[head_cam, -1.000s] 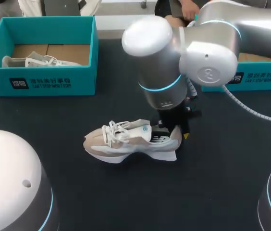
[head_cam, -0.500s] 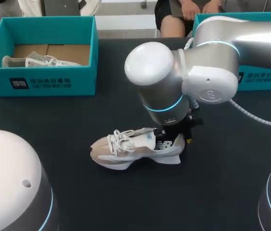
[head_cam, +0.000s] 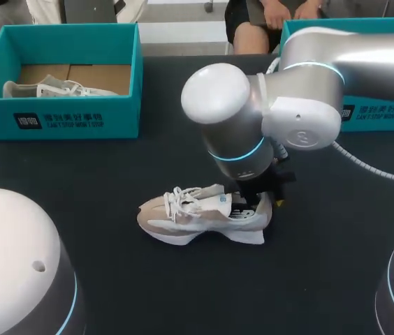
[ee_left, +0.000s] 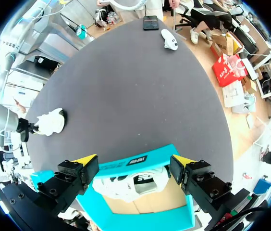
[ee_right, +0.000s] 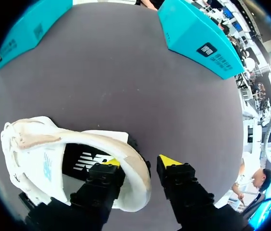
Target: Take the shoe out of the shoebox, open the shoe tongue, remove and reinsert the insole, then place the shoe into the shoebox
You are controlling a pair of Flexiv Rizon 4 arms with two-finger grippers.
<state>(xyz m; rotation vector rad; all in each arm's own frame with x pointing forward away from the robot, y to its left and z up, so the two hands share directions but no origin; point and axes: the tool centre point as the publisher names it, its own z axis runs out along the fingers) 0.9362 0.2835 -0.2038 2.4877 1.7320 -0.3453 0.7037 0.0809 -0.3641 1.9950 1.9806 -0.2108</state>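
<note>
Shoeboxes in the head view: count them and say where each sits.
2. The left shoebox sits far left, holding a shoe; the right shoebox sits far right, partly hidden behind the right arm.

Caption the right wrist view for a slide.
Right gripper at the heel of the shoe standing on the dark table.

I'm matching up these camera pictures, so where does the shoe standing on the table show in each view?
Head view: the shoe, mid-table, under the right arm.
Left wrist view: small, far across the table, beyond the teal shoebox.
Right wrist view: close up, heel between the right gripper fingers.
Shared landmark: that teal shoebox on the robot's left side.
</note>
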